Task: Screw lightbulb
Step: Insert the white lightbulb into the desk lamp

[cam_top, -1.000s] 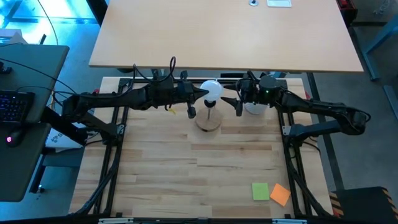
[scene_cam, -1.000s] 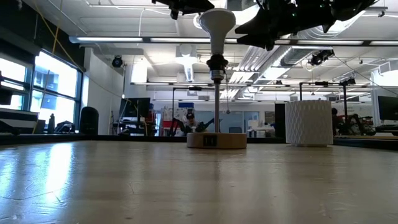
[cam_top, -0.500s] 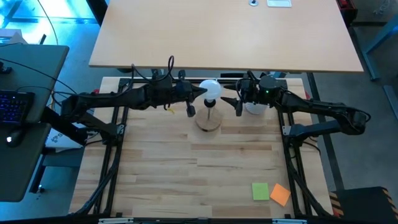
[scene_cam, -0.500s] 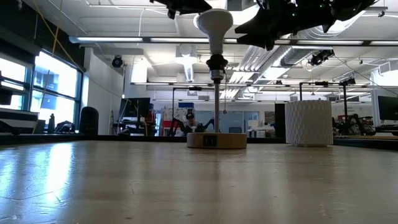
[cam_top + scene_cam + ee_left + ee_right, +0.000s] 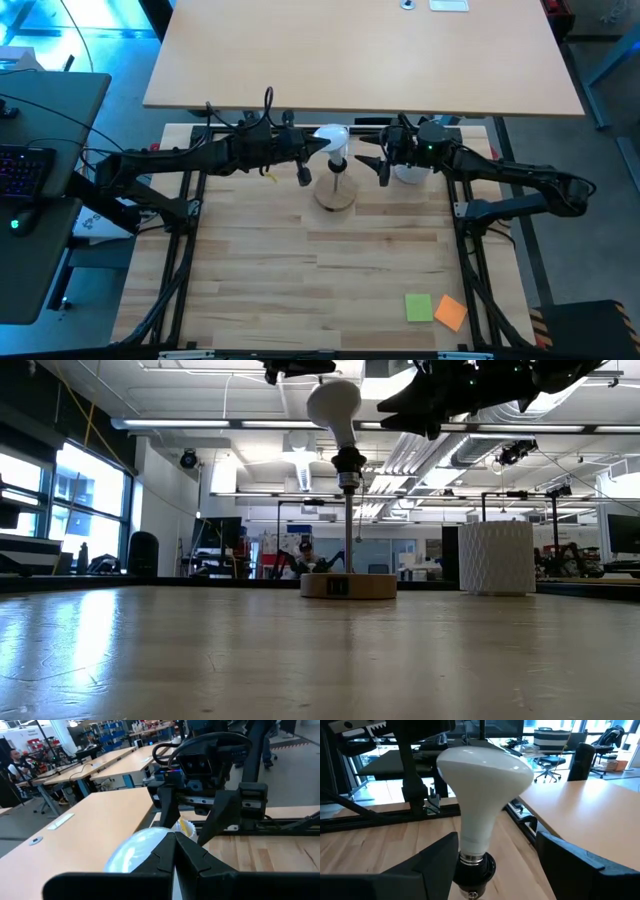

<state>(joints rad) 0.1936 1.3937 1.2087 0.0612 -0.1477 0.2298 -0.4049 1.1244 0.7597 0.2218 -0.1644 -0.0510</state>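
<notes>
Lightbulb [image 5: 334,405] is seen seated by its narrow base in the black socket [image 5: 347,460] atop a thin post, which rises from a round wooden stand [image 5: 348,586] on the wooden table [image 5: 380,270]. In the low view the bulb is tilted, its globe leaning toward the picture's left of the post line. In the right wrist view the bulb [image 5: 482,782] fills the middle of the frame, base entering the socket [image 5: 475,870] just below.

Left gripper [image 5: 322,152] is found at the bulb's left side in the high view, fingers pressed together, tips touching or just beside the globe [image 5: 333,140]; whether contact is made cannot be told from above. In the left wrist view the closed fingers [image 5: 172,855] are seen meeting in a point, with the white globe [image 5: 135,851] directly behind them.

Right gripper [image 5: 372,165] is held on the bulb's other side, jaws spread wide, nothing between them; it is near the bulb but apart from it. Its two dark fingers [image 5: 432,857] frame the socket in its own wrist view.

A white ribbed cup [image 5: 497,557] stands on the table to the right of the stand, under the right arm. Two sticky notes, green [image 5: 418,306] and orange [image 5: 451,312], lie at the near right part of the table, well apart from the stand.
</notes>
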